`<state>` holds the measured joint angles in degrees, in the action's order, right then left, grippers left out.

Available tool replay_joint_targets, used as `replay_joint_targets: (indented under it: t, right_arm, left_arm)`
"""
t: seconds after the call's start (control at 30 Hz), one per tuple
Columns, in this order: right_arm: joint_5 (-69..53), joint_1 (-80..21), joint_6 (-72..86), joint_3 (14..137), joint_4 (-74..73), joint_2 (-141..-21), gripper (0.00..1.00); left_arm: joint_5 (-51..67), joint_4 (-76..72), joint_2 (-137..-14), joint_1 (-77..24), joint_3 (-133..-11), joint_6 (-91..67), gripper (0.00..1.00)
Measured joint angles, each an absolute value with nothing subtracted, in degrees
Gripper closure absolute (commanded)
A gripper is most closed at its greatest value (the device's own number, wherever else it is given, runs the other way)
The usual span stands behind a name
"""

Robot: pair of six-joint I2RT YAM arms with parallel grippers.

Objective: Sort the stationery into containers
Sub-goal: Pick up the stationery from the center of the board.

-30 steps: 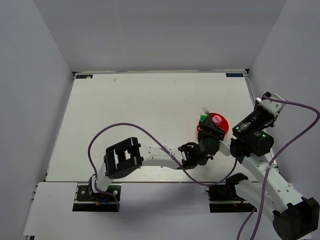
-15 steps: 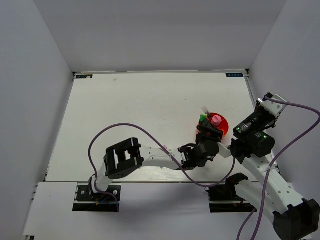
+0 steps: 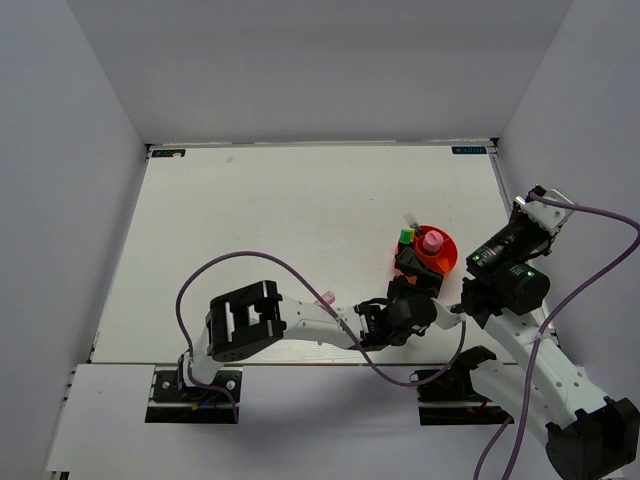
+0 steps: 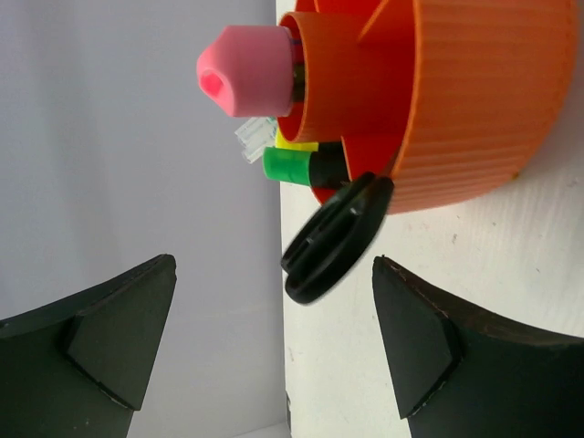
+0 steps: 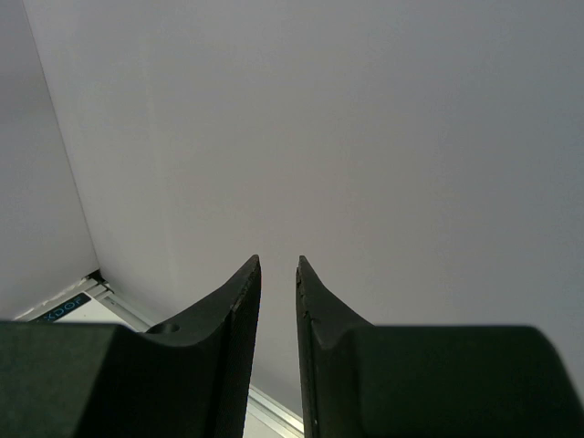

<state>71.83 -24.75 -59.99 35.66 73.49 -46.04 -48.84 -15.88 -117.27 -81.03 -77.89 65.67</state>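
Over on the right side of the white table (image 3: 260,200), close to your right arm, stands the round orange cup (image 3: 447,258). The left wrist view shows thin ridges all the way round the outside of its plastic wall. Things poke out of the top. You can see a fat pink cap (image 4: 245,71) with flat sides and a little hole in its end. Next to it is a marker (image 4: 287,166) with a smooth green cap, and a bit of yellow (image 4: 294,144) is tucked just behind the green. Black scissors (image 4: 333,239) are in the cup too. Their shiny looped handles hang out over the rim, right next to the ridged wall. A thin pale piece (image 3: 410,218) sticks out on the far side, and you cannot tell what it is.

Your left gripper (image 4: 274,274) is spread wide, just beside the cup. Its two dark, dull fingers (image 4: 119,338) sit far apart, one on each side of the scissor handles. They touch nothing and hold nothing.

Your right gripper (image 5: 278,265) is up by the plain grey wall (image 5: 365,137), well away from the cup. Its two black fingers are almost pressed together, with only a thin slit between them. Nothing is in the slit.

One small pink stick (image 3: 325,298) lies flat on the table, just beside your left arm. A purple cable (image 3: 230,262) loops over that arm.
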Motion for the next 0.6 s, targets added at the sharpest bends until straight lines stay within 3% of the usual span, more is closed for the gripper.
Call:
replay_joint_targets:
  t: [0.6]
  right_arm:
    - [71.72, -24.75, -59.55, 34.79, 73.52, -46.11, 0.75]
  left_arm:
    - [-50.68, -18.5, -112.27, -82.54, -72.77, 65.67, 0.01]
